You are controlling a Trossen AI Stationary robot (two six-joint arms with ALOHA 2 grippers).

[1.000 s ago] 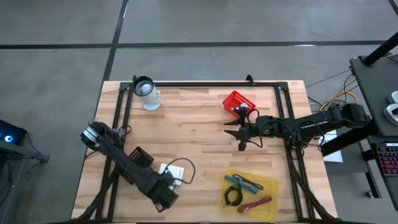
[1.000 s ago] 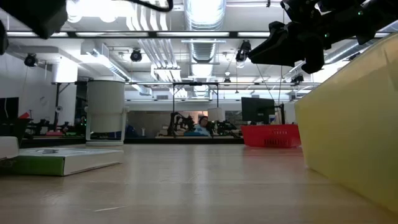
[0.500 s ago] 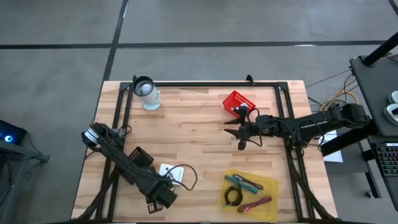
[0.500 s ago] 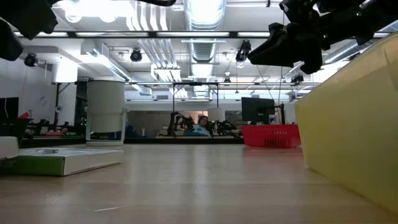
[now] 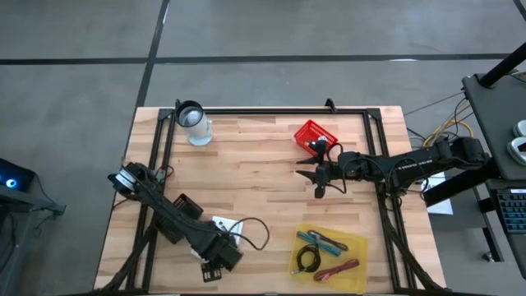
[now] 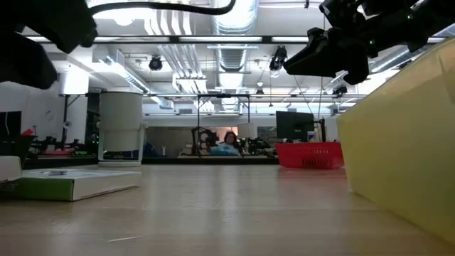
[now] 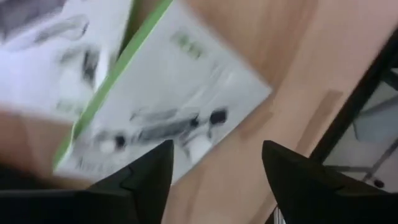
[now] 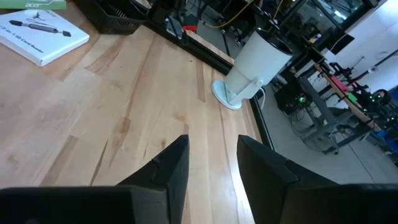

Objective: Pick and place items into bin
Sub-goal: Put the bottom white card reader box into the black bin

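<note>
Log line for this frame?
left gripper: open, by white box | right gripper: open, empty, mid-table | yellow bin: pens, cable inside

white card (image 7: 155,99) blurred, edge-cropped | yellow tray (image 6: 402,135) edge-cropped

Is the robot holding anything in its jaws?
No. The left gripper hangs open over the white box; the right gripper is empty too.
</note>
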